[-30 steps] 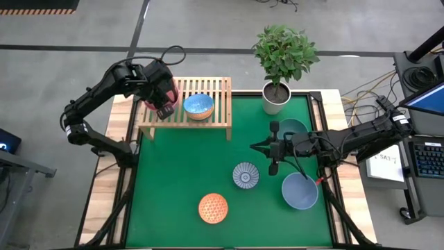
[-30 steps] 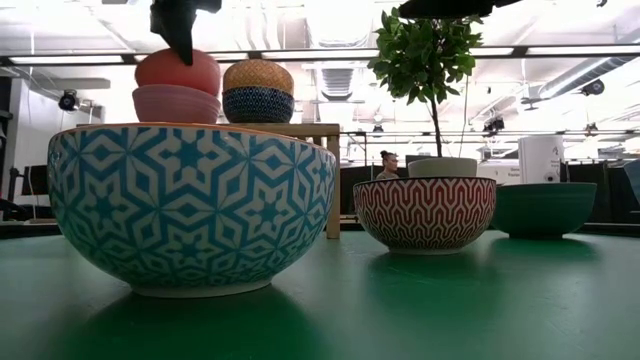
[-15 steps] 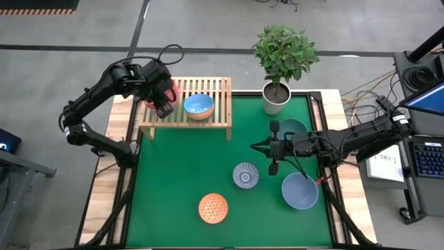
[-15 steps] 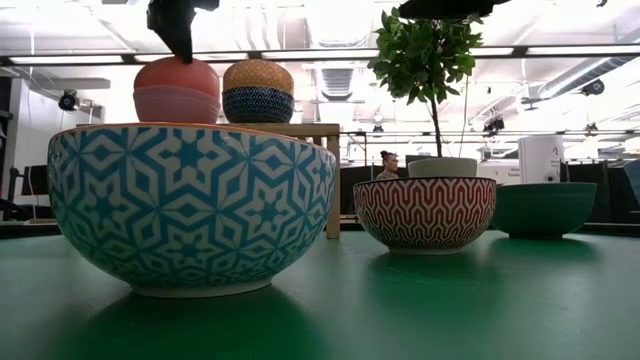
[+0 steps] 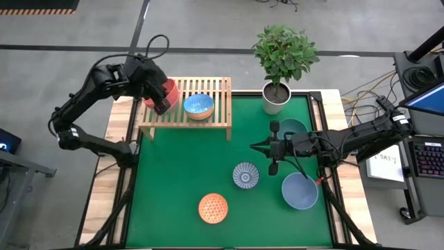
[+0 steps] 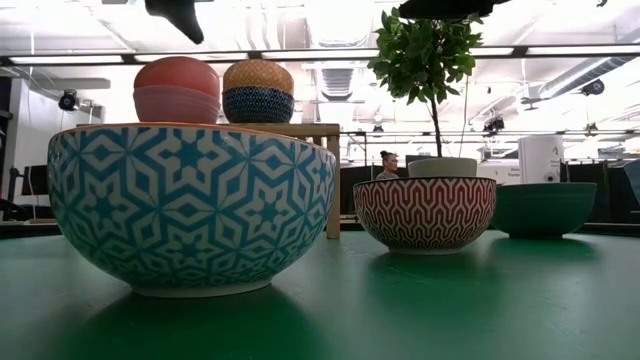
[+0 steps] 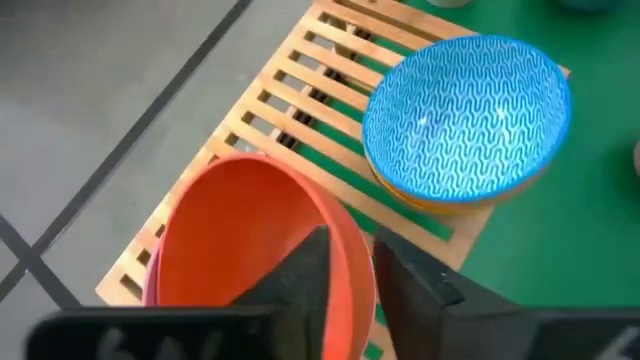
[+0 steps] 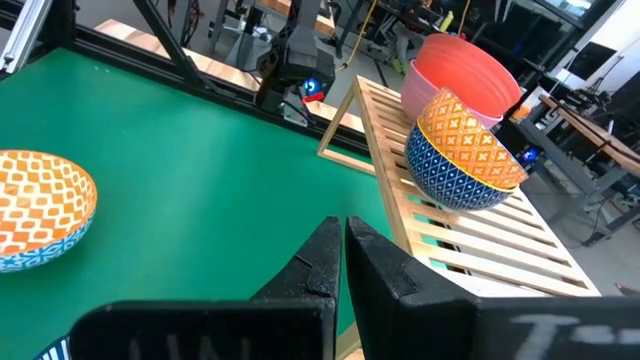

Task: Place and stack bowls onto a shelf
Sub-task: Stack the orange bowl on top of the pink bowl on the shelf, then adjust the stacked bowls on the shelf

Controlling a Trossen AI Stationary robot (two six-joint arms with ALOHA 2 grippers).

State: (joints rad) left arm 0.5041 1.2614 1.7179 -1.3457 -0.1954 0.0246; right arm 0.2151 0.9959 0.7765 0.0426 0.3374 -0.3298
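A red bowl sits nested in a pink bowl on the left end of the light-wood slatted shelf. Beside them on the shelf, an orange-sided bowl with a light blue inside sits in a dark blue patterned bowl. My left gripper hangs nearly shut just above the red bowl; in the left wrist view its fingers stand on either side of the red rim, apart from it. My right gripper is shut and empty over the table's right half.
On the green table stand an orange patterned bowl, a blue-white patterned bowl, a larger slate-blue bowl and a dark teal bowl behind my right gripper. A potted plant stands at the far edge, right of the shelf.
My left gripper has gone up and a little toward the table's left edge, off the red bowl's rim. The red bowl stays where it was, nested in the pink bowl on the shelf.
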